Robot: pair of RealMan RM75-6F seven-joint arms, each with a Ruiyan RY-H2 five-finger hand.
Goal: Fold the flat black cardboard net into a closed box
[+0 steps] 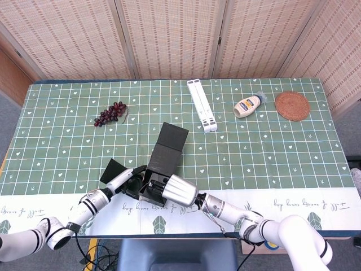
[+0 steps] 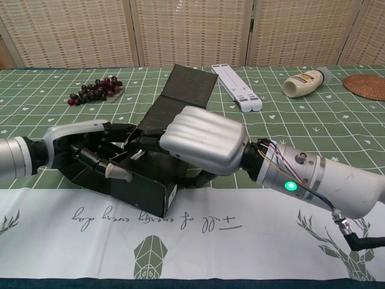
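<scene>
Fingers [image 1: 153,187] of the right hand [image 1: 172,189] curled over the near end of the black box [image 1: 161,166], pressing down on its top edge. Left hand [image 1: 125,180] tucked against the box's left side, fingertips buried among the dark flaps, so cannot tell how far apart they lie. Box half folded, sitting at the near edge of the green checked table [image 1: 282,147], long lid flap [image 1: 172,136] stretched away toward the far side. One side flap [image 1: 111,169] lying flat on the cloth to the left. Farther back: grapes [image 1: 110,113] at far left, white folding stand [image 1: 202,104] near centre, squeeze bottle [image 1: 249,105] on its side, round woven mat [image 1: 292,105] at far right, all well apart from the box.

Now from the chest. Right hand [image 2: 201,139] big in the foreground, fingers pressed together and folded down onto the box [image 2: 147,180], thumb wrapped beneath at its right end. Left hand [image 2: 90,147] reaching in from the left, fingers [image 2: 114,173] slightly spread, resting on the front wall and open top. Lid flap [image 2: 186,84] angling up behind both hands. Grapes [image 2: 96,90], stand [image 2: 236,87], bottle [image 2: 308,82] and mat [image 2: 367,85] lined along the back.
</scene>
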